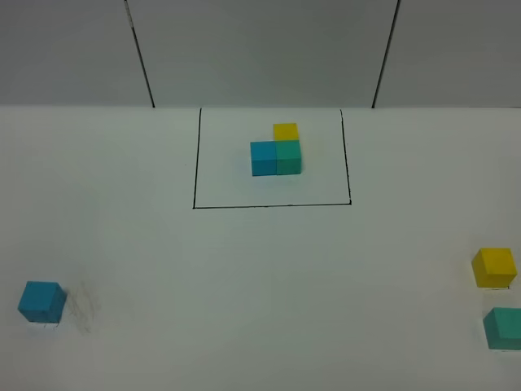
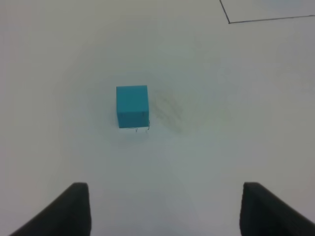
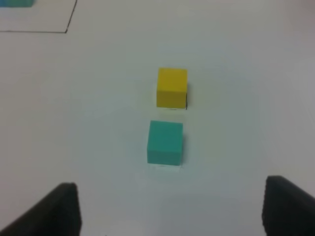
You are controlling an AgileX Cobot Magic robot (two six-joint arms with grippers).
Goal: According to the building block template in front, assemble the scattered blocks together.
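Observation:
The building block template (image 1: 277, 151) is an L of sky-blue, teal-green and yellow cubes inside a black drawn rectangle at the back middle of the table. A loose sky-blue cube (image 1: 41, 301) sits at the front left; in the left wrist view it (image 2: 132, 106) lies ahead of my open left gripper (image 2: 165, 211). A loose yellow cube (image 1: 494, 267) and a loose teal-green cube (image 1: 504, 327) sit at the right edge, apart. In the right wrist view the teal-green cube (image 3: 165, 142) and yellow cube (image 3: 172, 88) lie ahead of my open right gripper (image 3: 170, 211). Neither gripper shows in the exterior high view.
The white table (image 1: 260, 285) carries the black frame line (image 1: 273, 205). A corner of that frame shows in the left wrist view (image 2: 229, 22) and in the right wrist view (image 3: 66, 31). Faint scuff marks (image 1: 81, 308) lie beside the sky-blue cube. A grey panelled wall (image 1: 260, 49) stands behind.

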